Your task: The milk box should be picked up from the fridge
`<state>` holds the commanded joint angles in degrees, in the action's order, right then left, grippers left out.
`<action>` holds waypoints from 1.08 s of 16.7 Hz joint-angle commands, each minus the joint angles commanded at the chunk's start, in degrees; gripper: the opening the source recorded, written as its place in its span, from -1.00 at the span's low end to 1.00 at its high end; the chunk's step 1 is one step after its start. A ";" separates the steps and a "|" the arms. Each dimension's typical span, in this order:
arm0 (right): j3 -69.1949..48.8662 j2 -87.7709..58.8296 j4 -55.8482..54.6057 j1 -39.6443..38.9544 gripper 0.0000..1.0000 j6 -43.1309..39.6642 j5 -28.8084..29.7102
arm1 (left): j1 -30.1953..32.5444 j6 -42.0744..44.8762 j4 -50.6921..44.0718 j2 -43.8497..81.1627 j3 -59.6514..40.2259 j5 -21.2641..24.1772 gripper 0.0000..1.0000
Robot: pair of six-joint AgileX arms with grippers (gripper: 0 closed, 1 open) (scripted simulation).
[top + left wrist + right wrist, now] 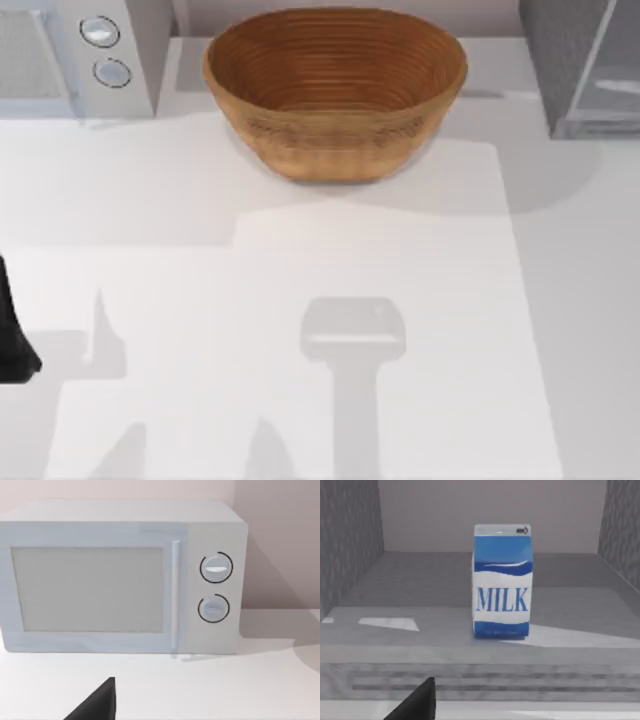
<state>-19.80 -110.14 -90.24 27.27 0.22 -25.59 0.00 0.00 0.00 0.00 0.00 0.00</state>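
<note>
The milk box, blue with a white band and the word MILK, stands upright on the floor inside the fridge, seen through its open front in the right wrist view. A dark part of my right gripper shows in front of the fridge's sill, apart from the carton. In the top view the dark-grey speckled fridge stands at the back right corner, its paler door panel beside it. My left arm is parked at the table's left edge; a dark part of my left gripper faces the microwave.
A large wicker basket sits at the back middle of the white table. A light-grey microwave with two round knobs stands at the back left, also the microwave in the left wrist view. Arm shadows fall on the table's front.
</note>
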 joint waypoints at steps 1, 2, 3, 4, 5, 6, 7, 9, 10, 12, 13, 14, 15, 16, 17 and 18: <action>-3.60 -2.42 1.08 -1.11 1.00 -0.08 1.26 | 0.00 0.00 0.00 0.00 0.00 0.00 1.00; -7.58 -4.98 2.34 -2.35 1.00 -0.10 2.61 | 0.00 0.00 0.00 0.00 0.00 0.00 1.00; -11.78 -7.60 3.68 -3.65 1.00 -0.09 4.01 | 0.00 0.00 0.00 0.00 0.00 0.00 1.00; -16.02 -10.19 5.06 -4.99 1.00 -0.04 5.42 | 0.00 0.00 0.00 0.00 0.00 0.00 1.00; -20.05 -12.67 6.41 -6.33 1.00 0.02 6.78 | 0.00 0.00 0.00 0.00 0.00 0.00 1.00; -23.67 -14.91 7.73 -7.63 1.00 0.07 8.09 | 0.00 0.00 0.00 0.00 0.00 0.00 1.00; -26.71 -16.83 8.96 -8.84 1.00 0.11 9.30 | 0.00 0.00 0.00 0.00 0.00 0.00 1.00; -31.01 -19.58 10.87 -10.76 1.00 0.16 11.23 | 0.00 0.00 0.00 0.00 0.00 0.00 1.00; -32.25 -20.35 11.50 -11.38 1.00 0.16 11.85 | 0.00 0.00 0.00 0.00 0.00 0.00 1.00; -32.96 -20.78 11.90 -11.76 1.00 0.17 12.22 | 0.00 0.00 0.00 0.00 0.00 0.00 1.00; -32.96 -20.78 11.90 -11.76 1.00 0.17 12.22 | 0.00 0.00 0.00 0.00 0.00 0.00 1.00; -32.96 -20.78 11.90 -11.76 1.00 0.17 12.22 | 0.00 0.00 0.00 0.00 0.00 0.00 1.00; -32.76 -20.51 11.75 -11.48 1.00 0.17 12.09 | 0.00 0.00 0.00 0.00 0.00 0.00 1.00; -32.95 -20.65 11.89 -11.53 1.00 0.17 12.11 | 0.00 0.00 0.00 0.00 0.00 0.00 1.00; -33.73 -21.12 12.42 -11.67 1.00 0.16 12.19 | 0.00 0.00 0.00 0.00 0.00 0.00 1.00; -35.10 -21.83 13.23 -11.86 1.00 0.15 12.35 | 0.00 0.00 0.00 0.00 0.00 0.00 1.00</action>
<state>-54.90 -131.97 -77.01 15.41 0.37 -13.24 0.00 0.00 0.00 0.00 0.00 0.00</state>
